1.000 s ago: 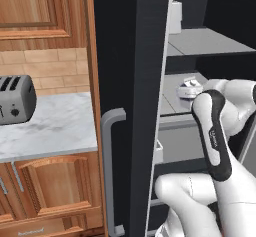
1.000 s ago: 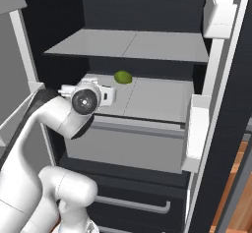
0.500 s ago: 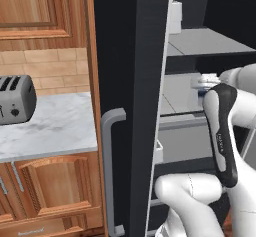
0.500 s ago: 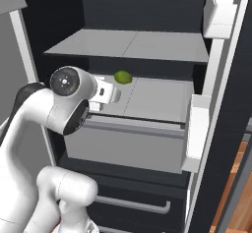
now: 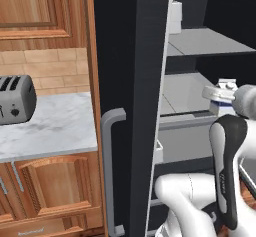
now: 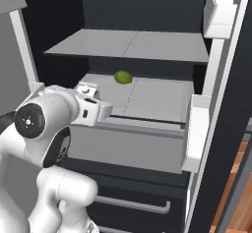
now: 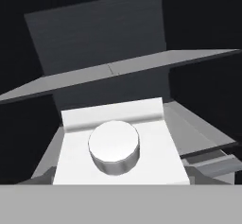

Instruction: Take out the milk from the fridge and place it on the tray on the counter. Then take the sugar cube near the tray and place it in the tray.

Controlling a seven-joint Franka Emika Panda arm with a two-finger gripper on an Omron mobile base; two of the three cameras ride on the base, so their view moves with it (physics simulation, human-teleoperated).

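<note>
Milk (image 7: 113, 148) sat right up against my palm camera, its white gable and round cap taking the middle of the hand view, with the grey shelves of the fridge (image 5: 131, 56) receding behind it. My gripper (image 6: 89, 97) reached over the front left corner of the middle shelf (image 6: 152, 99), and the jaws stood partway closed, clasped on the carton's sides; the fingertips themselves were hidden beneath it. From the left base camera the carton (image 5: 228, 85) showed its blue-grey markings just below my hand, inside the open fridge and in front of the shelf's back wall. From the right base camera it was mostly hidden by my hand. A small green fruit (image 6: 123, 77) lay farther back on the same shelf, well apart from the carton. The black door stood swung open to my left, its grey bar handle (image 5: 108, 171) facing the camera. Beyond the door ran the marble counter (image 5: 55, 126) over brown cabinets, with a silver toaster (image 5: 15, 100) on it. A white door bin (image 6: 219, 14) hung high on the right side of the fridge
</note>
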